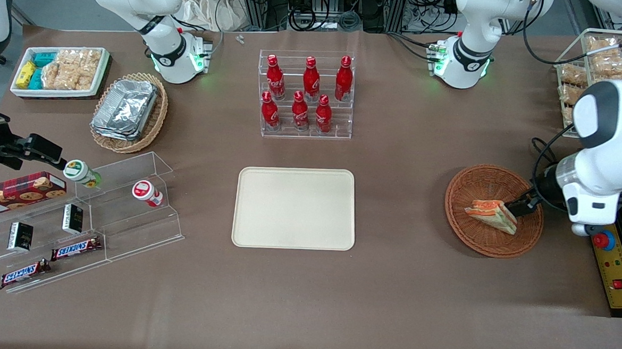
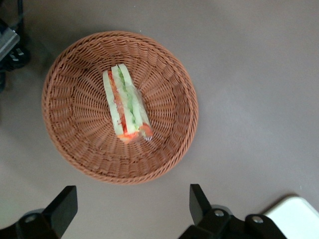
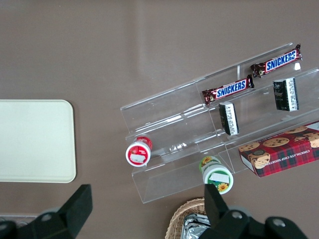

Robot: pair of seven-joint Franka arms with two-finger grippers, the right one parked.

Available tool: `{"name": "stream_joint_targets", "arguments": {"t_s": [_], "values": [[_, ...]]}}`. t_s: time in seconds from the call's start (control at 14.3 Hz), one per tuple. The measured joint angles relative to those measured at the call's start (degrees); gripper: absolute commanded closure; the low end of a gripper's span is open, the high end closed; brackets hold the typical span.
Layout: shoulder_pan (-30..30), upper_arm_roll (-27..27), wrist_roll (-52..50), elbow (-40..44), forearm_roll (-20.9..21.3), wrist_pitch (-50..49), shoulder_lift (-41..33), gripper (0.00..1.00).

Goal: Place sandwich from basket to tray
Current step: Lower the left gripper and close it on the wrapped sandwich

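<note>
One soft triangular bread-and-filling sandwich (image 2: pixel 126 107) in the round reddish-brown wicker basket (image 2: pixel 70 134), my spread-fingered gripper (image 2: pixel 130 205) hovering above: pinch its flat faces gently.

We see the working left arm reaching in from its end of the desk, its white forearm and bulky wrist housing angled downward toward the desk surface. The claw (image 1: pixel 522 206) hangs low at the end of that wrist, its dark fingers pointing down toward the desk. In the wrist view the two black fingers (image 2: pixel 62 206) stand wide apart with a broad gap between them, and nothing sits between the pads. The wrist is nearly plumb, so the claw comes in almost straight down. Dark cables loop from the wrist housing.
</note>
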Motion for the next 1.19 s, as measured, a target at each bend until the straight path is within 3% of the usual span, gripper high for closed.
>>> {"name": "stream_joint_targets", "arguments": {"t_s": [0.35, 0.77, 1.05, 1.19], "values": [[0.21, 0.15, -13.35, -4.10, 1.36, 8.60, 6.39, 0.00], [0.93, 0.23, -15.09, -10.76, 1.41, 20.94, 9.60, 0.00], [1.14, 0.25, -15.09, -12.32, 1.41, 22.14, 10.44, 0.01], [1.35, 0.25, -15.09, -12.35, 1.41, 22.36, 11.22, 0.19]]}}
